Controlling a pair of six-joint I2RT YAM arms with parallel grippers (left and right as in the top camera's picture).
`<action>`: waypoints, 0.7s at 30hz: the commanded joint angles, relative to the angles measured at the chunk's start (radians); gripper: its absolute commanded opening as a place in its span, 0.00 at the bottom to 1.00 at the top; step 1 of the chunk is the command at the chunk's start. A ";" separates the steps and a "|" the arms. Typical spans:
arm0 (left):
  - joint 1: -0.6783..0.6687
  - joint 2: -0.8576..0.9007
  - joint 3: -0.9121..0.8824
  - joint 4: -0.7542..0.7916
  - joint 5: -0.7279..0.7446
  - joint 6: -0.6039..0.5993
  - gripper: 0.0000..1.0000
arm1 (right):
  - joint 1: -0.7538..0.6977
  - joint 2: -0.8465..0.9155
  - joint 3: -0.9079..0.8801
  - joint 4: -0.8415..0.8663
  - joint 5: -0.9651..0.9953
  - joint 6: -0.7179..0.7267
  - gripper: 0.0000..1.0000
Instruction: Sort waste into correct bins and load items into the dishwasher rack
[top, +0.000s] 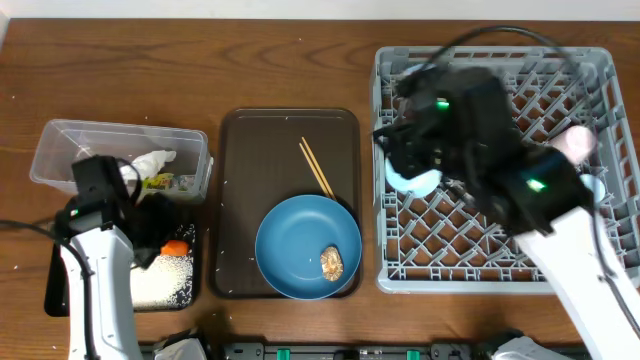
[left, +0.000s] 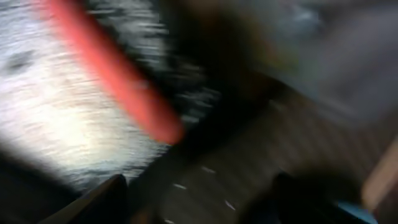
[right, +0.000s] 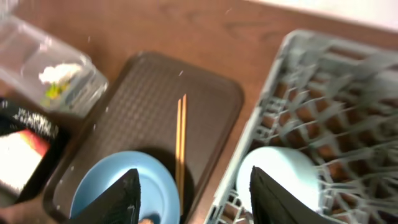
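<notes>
The left hand (left: 205, 199) hangs over the black tray (top: 55, 290), fingers apart and holding nothing. The carrot (top: 176, 247) lies on the rice (top: 160, 285), probably because food waste belongs here. The blue plate (top: 290, 240) with the food lump (top: 332, 262) waits on the serving tray (top: 260, 135), beside the chopsticks (top: 317, 168). The right hand (right: 202, 199) is released too, above the pale blue bowl (right: 280, 177) that sits in the rack (top: 500, 270). Farther, the clear tub (top: 60, 150) holds napkin (top: 152, 162) and wrapper (top: 160, 184), the dry waste.
</notes>
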 joint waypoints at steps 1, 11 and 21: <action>-0.125 -0.027 0.048 -0.010 0.161 0.217 0.75 | -0.050 -0.060 0.003 0.010 0.010 0.003 0.51; -0.539 0.025 0.019 -0.005 0.011 0.354 0.75 | -0.090 -0.082 0.003 -0.010 0.010 0.008 0.53; -0.649 0.203 -0.021 0.015 -0.053 0.296 0.61 | -0.090 -0.081 0.003 -0.047 0.010 0.023 0.54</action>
